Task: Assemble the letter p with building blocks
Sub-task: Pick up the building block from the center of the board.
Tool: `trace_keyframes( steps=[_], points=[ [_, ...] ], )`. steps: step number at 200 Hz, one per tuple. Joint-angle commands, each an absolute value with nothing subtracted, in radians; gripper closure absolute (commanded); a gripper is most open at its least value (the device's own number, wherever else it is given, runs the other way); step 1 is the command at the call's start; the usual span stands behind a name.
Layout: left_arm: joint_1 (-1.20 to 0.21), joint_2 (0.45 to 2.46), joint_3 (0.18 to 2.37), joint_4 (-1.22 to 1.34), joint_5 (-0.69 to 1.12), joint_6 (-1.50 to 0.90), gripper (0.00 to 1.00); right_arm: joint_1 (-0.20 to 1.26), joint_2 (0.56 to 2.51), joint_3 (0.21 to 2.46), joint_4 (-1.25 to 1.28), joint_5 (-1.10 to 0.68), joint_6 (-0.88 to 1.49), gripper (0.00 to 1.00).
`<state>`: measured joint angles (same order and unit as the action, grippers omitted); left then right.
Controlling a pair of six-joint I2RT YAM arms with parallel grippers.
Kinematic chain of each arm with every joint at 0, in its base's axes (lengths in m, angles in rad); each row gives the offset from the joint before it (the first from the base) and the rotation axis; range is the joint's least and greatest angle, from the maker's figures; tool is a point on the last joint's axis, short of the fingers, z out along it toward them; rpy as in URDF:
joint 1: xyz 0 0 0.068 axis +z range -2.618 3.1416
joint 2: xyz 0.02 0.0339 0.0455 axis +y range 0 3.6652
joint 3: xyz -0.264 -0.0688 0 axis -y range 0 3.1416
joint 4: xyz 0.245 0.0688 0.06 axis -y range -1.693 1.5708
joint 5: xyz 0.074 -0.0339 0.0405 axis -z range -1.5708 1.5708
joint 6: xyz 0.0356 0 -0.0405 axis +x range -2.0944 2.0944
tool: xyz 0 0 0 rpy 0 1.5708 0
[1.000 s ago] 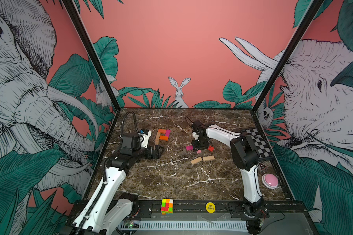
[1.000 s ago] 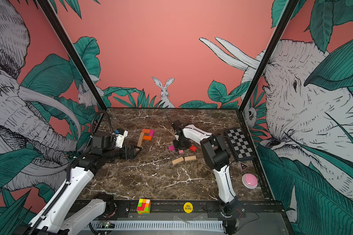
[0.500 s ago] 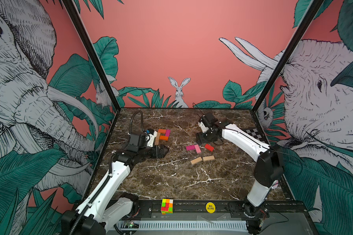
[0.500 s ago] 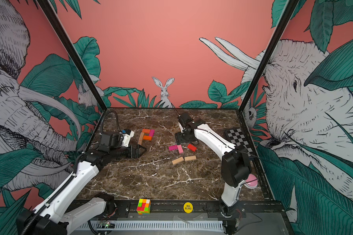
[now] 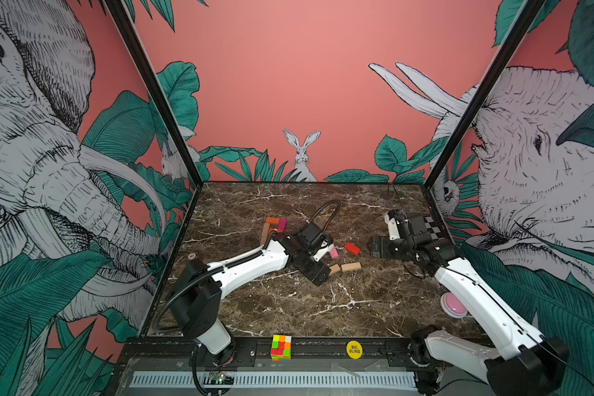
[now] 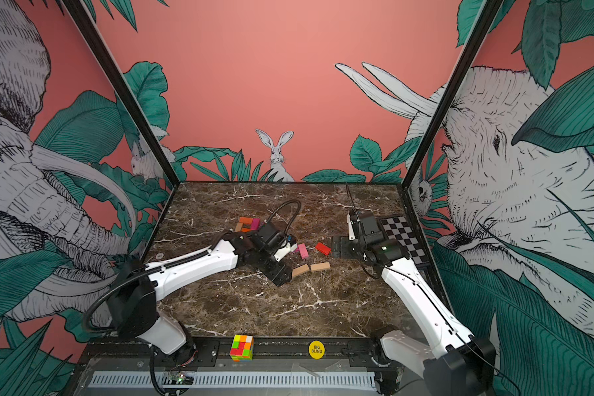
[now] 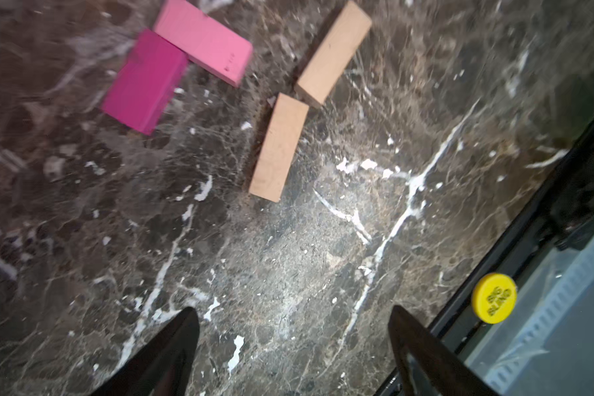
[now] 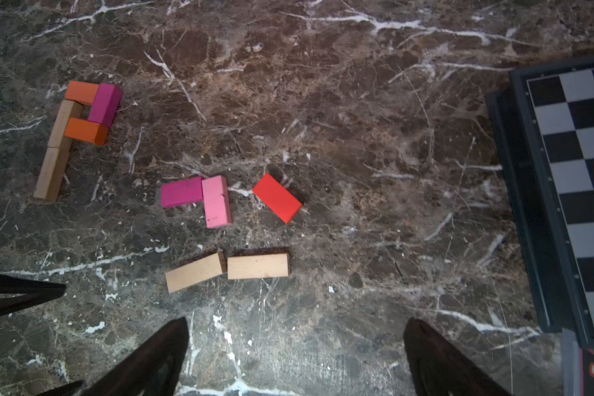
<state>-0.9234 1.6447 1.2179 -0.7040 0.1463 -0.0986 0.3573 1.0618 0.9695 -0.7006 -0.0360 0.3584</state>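
Fig. — Pick phase, letter part-built. The P-shaped group (image 8: 78, 137) (two tan as stem; two orange + one magenta as bowl) is lying on the marble table (image 5: 288, 308) toward the back, on your left arm's side. Five blocks are lying loose mid-table: magenta block (image 8: 181, 192) touching pink block (image 8: 216, 201), red block (image 8: 277, 198) just beside, angled tan block (image 8: 194, 272) meeting straight tan block (image 8: 258, 266) corner to corner. Your left gripper (image 7: 292, 310) is hovering near the tan two, jaws standing wide w/ nothing between. Your right gripper (image 8: 296, 322) is hanging by the chessboard (image 8: 570, 192), jaws equally wide & empty. Judged step: you are going for a tan block, prob. to lengthen the stem. Next move is calling for left jaws astride the angled one's narrow sides, w/o knocking its neighbour.
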Motion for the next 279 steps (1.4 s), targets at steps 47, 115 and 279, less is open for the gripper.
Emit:
trace_keyframes(
  steps=[47,115,279],
  points=[
    [-0.98,1.793,1.287,-0.688,-0.022,0.07,0.2,0.316,0.941,0.912,-0.715,-0.103,0.337,0.01],
    [-0.983,1.892,1.325,-0.595,0.005,0.128,0.28,0.313,0.936,0.887,-0.706,-0.16,0.356,0.02],
    [-0.985,1.969,1.382,-0.655,-0.017,0.049,0.74,0.313,0.974,0.882,-0.709,-0.146,0.365,0.01]
  ],
)
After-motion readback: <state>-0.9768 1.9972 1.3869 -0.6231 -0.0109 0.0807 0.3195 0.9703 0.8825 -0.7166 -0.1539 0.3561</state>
